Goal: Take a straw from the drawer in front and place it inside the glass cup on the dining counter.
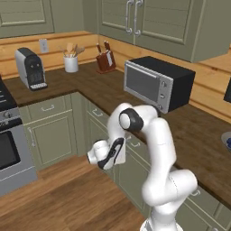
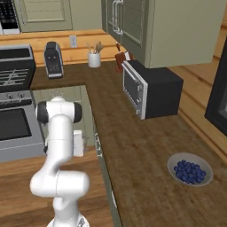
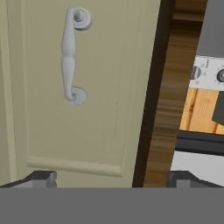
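In the hand view my gripper point(image 3: 113, 179) is open, its two dark fingertips point(image 3: 41, 178) wide apart with nothing between them. It faces the shut sage-green drawer point(image 3: 94, 131) at close range; the drawer's silver bar handle point(image 3: 71, 57) lies above and left of the gap between the fingers. In the left base view the gripper point(image 1: 110, 155) hangs low in front of the drawer row point(image 1: 134, 146) under the dark countertop. The straw is hidden inside the shut drawer. The glass cup and the dining counter are out of view.
A black and silver microwave point(image 1: 158, 83) stands on the countertop above the drawer. A bowl of blueberries point(image 2: 189, 170) sits further right. A stove point(image 2: 15, 111) is to the left, with a coffee machine point(image 1: 30, 68) and knife block point(image 1: 105, 61) at the back. Wood floor point(image 1: 67, 194) lies below.
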